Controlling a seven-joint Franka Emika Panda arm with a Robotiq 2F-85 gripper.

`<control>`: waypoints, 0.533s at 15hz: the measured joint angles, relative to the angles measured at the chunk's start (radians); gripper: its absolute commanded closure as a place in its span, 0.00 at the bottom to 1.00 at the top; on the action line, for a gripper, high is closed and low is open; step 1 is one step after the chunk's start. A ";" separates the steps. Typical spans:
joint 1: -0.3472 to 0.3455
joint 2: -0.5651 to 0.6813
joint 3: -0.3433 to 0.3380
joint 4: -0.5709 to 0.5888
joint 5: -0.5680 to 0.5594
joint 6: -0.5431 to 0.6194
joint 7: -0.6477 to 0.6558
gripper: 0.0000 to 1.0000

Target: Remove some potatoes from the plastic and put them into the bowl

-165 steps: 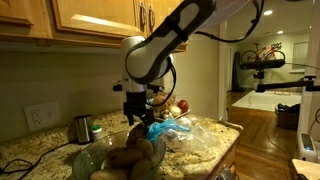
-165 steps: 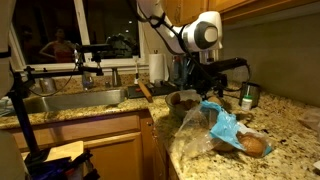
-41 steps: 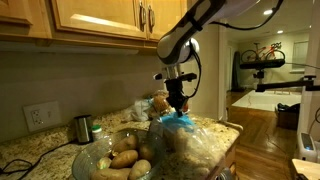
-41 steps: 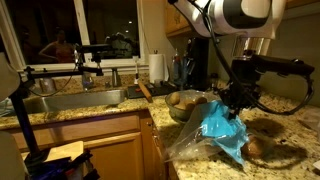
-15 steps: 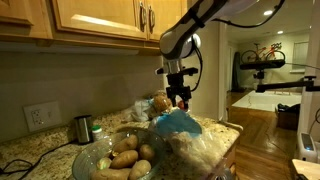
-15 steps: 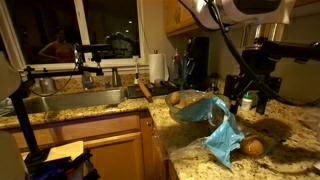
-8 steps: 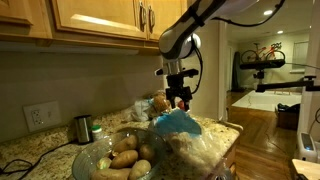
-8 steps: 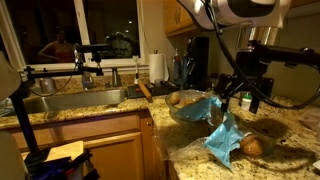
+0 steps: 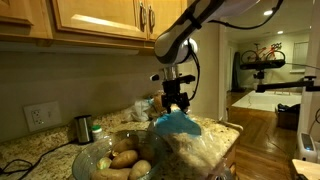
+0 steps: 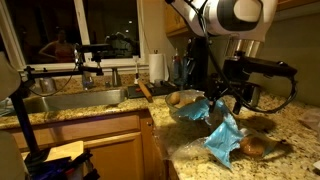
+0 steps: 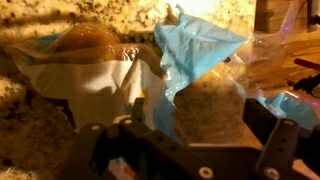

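speckled granite tabletop [image 9: 25,155] under wooden cabinets [image 9: 90,20], visible in both exterior views. above it, bending down from the top edge, the robot arm [image 9: 172,45]. next in size, the plastic [image 9: 195,150], crumpled on the tabletop just beside the bowl [image 9: 80,155], bright blue at the top and clear whitish below. inside the wide glass bowl, several potatoes [image 9: 125,158] piled together; in an exterior view, another of the potatoes [image 10: 252,146] lying within the plastic near its lower end. just above the blue top of the plastic, the gripper [image 9: 175,107], fingers spread wide apart and clamped on nothing; in the wrist view, blue and clear folds of the bag beyond the dark fingers. smallest, a metal cup [image 9: 83,127] near the wall, well apart from the plastic.
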 measured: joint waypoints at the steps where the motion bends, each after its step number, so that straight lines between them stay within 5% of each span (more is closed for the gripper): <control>1: 0.001 0.004 0.005 0.000 0.003 0.002 -0.014 0.00; 6: 0.001 0.024 0.018 0.003 0.005 0.005 -0.094 0.02; 7: 0.001 0.030 0.018 0.007 0.005 0.005 -0.107 0.22; 8: 0.001 0.037 0.017 0.010 0.005 0.005 -0.118 0.27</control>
